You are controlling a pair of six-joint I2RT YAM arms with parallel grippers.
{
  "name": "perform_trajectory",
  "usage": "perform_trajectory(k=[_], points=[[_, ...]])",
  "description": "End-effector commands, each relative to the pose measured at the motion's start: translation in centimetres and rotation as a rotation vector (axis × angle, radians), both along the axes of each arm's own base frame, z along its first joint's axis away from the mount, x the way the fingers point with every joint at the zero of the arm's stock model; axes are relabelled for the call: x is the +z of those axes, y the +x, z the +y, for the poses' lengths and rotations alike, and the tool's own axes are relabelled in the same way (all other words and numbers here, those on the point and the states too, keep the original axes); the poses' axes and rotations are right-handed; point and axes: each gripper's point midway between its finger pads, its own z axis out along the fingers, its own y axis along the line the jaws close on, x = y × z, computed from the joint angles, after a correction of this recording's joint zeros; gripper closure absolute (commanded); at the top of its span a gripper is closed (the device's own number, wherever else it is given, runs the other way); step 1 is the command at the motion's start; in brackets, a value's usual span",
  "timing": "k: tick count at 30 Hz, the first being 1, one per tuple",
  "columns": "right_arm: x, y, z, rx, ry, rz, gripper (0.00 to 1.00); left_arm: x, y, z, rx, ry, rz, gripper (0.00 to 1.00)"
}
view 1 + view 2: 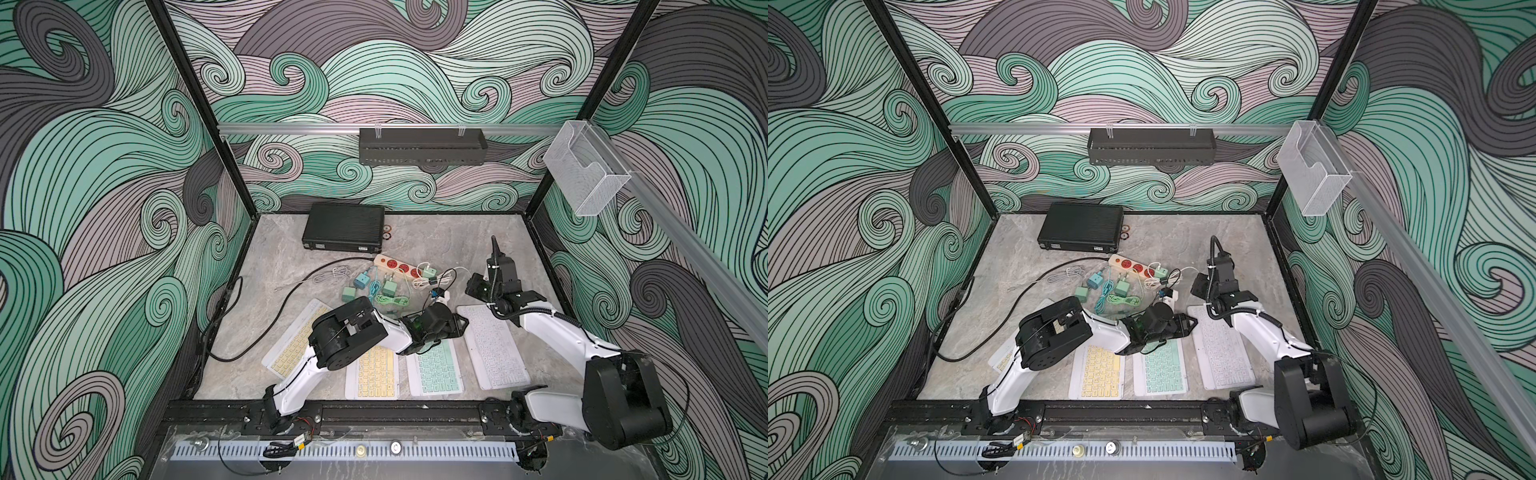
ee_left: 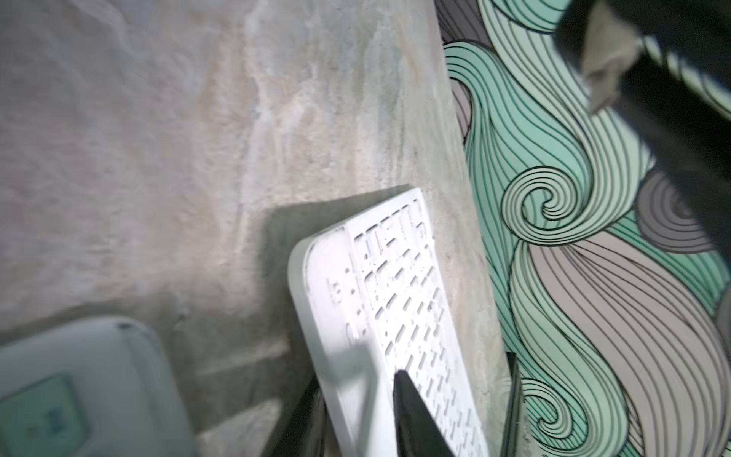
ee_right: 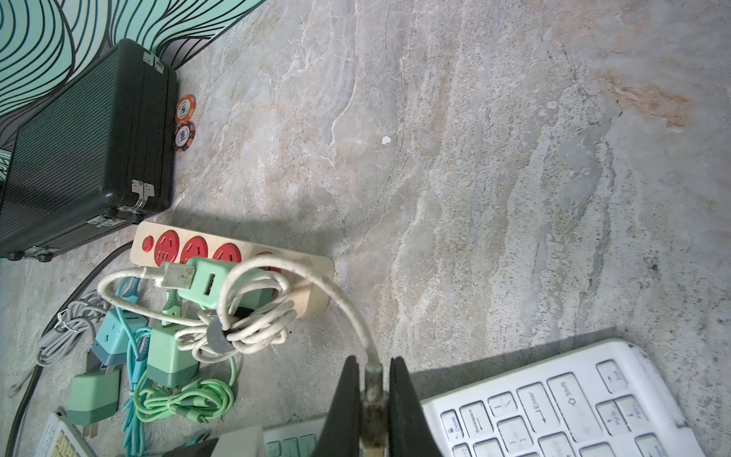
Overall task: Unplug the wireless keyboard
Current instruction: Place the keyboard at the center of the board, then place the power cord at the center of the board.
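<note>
The right gripper [image 3: 374,361] is closed narrow on the plug end of the white cable [image 3: 348,312]. Its two black fingers [image 3: 344,403] press the plug from both sides. From the fingers the white cable rises in a curve and goes to a green charger [image 3: 205,285], which sits in the power strip [image 3: 312,306]. A part of the cable is tied in a bundle in front of the strip.

The white keyboard [image 3: 553,403] lies tilted on the table [image 3: 474,158] just beside the right gripper, with one corner near the held plug. Whether the plug sits in the keyboard or is out of it, I cannot tell, because the lower end of the plug is hidden by the fingers and by the edge of the picture.

In both top views the white keyboard [image 1: 494,349] is the one nearest to the right arm in a row of four. Next to it are a green keyboard [image 1: 438,368] and two yellow keyboards [image 1: 374,372]. The left gripper [image 1: 461,323] hangs over the far ends of the green and the white keyboard, near the right gripper. In the left wrist view only one fingertip [image 2: 411,411] shows clearly, but the left gripper stands a little open.

Behind the power strip lies a black case [image 3: 79,158] with two poker chips [image 3: 185,122] beside it, and loose green cables [image 3: 178,399] lie on the table
</note>
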Motion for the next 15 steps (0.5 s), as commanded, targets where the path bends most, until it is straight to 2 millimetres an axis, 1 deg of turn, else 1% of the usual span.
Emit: perform_trajectory(k=[1,3,5,8,10,12,15], points=[[0.1,0.0,-0.5,-0.031,-0.008,-0.008,1.00,2.7,0.2,0.2,-0.008,0.044,-0.078,0.64],[0.1,-0.1,-0.6,-0.035,-0.011,-0.007,0.99,3.3,0.4,0.5,-0.002,0.061,-0.091,0.60],[0.2,-0.1,-0.6,-0.036,-0.011,-0.012,0.95,4.1,0.5,0.6,-0.003,0.069,-0.106,0.56],[0.4,-0.2,-0.7,-0.039,-0.013,-0.015,0.92,5.2,0.6,0.9,-0.005,0.081,-0.138,0.55],[0.4,-0.3,-0.8,-0.043,-0.018,-0.018,0.88,6.1,0.7,1.2,-0.007,0.090,-0.164,0.52],[0.6,-0.3,-1.0,-0.049,-0.020,-0.023,0.84,7.0,0.5,1.5,-0.013,0.100,-0.176,0.52],[0.7,-0.4,-1.1,-0.055,-0.026,-0.028,0.81,8.1,0.2,2.3,-0.015,0.113,-0.180,0.52]])
